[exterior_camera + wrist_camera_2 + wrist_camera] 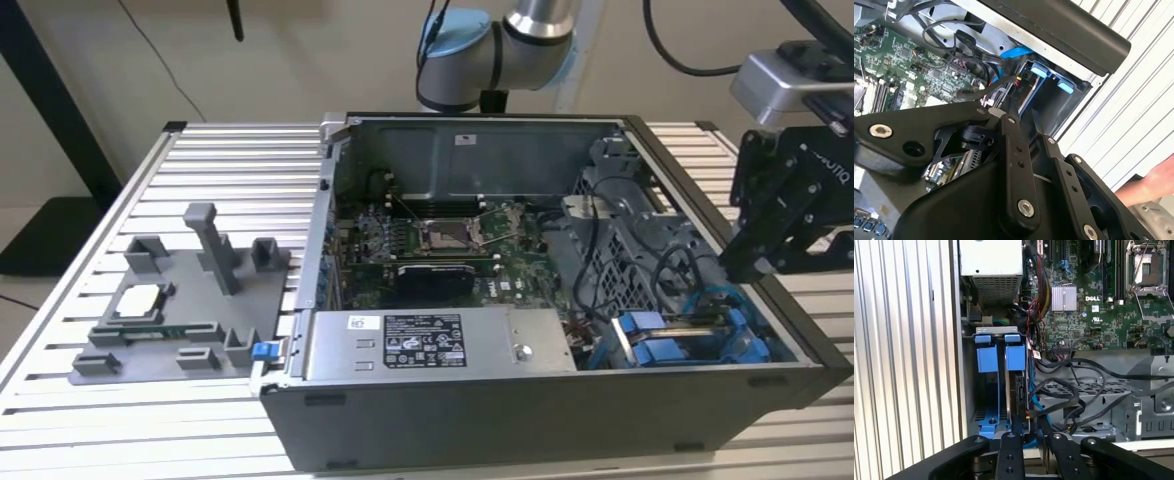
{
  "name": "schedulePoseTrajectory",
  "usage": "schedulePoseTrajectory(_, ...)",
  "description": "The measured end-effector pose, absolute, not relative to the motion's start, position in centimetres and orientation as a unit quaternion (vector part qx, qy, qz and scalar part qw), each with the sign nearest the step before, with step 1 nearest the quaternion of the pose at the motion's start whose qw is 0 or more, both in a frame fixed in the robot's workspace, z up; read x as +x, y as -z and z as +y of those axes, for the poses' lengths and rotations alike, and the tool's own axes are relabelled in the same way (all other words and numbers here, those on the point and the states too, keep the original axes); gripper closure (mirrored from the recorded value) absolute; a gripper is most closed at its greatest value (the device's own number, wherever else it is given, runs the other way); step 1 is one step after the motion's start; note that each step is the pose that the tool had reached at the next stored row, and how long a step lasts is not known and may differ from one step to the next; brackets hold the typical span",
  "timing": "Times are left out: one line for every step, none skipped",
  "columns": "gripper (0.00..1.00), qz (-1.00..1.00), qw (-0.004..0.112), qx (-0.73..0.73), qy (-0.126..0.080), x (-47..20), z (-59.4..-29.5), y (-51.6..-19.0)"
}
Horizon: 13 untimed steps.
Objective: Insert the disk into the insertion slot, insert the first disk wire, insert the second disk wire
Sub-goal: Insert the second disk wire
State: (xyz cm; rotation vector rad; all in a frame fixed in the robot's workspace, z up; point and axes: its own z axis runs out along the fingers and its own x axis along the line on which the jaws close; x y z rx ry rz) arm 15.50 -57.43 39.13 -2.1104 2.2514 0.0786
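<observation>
**Disk in its slot, gripper above it with fingers slightly apart**

Start at the left edge of the table (240,150) in the exterior view. A grey holder (187,300) lies there on the slats. The computer case (534,430) takes up the middle of the table with its lid off. The power supply (427,345) runs along the case's front wall, and the motherboard (441,240) is behind it. The slot (667,345), with its blue rails, is in the case's front right corner. Your gripper (754,270) hangs over the case's right wall above that corner, not touching the case.

In the first wrist view, the disk (1016,390) stands on edge inside the slot (996,331), clipped in its blue carrier. It is on the side of the slot nearer the motherboard (1094,315). The disk lies directly below your gripper (1030,427), and one end of it runs in under the fingertips. The gripper is above the disk and apart from it.

The fingers (1009,455) have a narrow gap between them, and the disk's end and a thin wire show through it. Black wires (1064,390) loop just beside the disk on the motherboard side. You cannot tell whether any of them is plugged into the disk.

In the second wrist view, the gripper (1021,122) points down towards the blue tabs of the slot (1039,70). A person's hand (1149,185) shows over the table, outside the case wall.
</observation>
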Motion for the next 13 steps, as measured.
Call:
schedulePoseTrajectory(0.00,0.729,0.027,-0.683,-0.025,15.5,-57.4,-39.2)
schedulePoseTrajectory(0.00,0.729,0.027,-0.683,-0.025,15.5,-57.3,-39.3)
schedulePoseTrajectory(0.00,0.729,0.028,-0.683,-0.025,15.5,-57.2,-39.3)
schedulePoseTrajectory(0.00,0.729,0.029,-0.683,-0.024,15.5,-57.1,-39.4)
schedulePoseTrajectory(0.00,0.729,0.030,-0.683,-0.023,15.5,-57.0,-39.4)
schedulePoseTrajectory(0.00,0.729,0.032,-0.683,-0.022,15.5,-56.9,-39.4)
schedulePoseTrajectory(0.00,0.729,0.033,-0.684,-0.020,15.5,-56.7,-39.4)
schedulePoseTrajectory(0.00,0.729,0.034,-0.684,-0.020,15.5,-56.5,-39.4)
schedulePoseTrajectory(0.00,0.729,0.034,-0.684,-0.019,15.6,-56.3,-39.3)
schedulePoseTrajectory(0.00,0.729,0.034,-0.684,-0.019,15.7,-56.2,-39.2)
schedulePoseTrajectory(0.00,0.729,0.034,-0.684,-0.019,15.8,-56.0,-39.1)
schedulePoseTrajectory(0.00,0.729,0.034,-0.684,-0.019,15.9,-55.9,-38.9)
schedulePoseTrajectory(0.00,0.729,0.034,-0.684,-0.019,16.1,-55.8,-38.8)
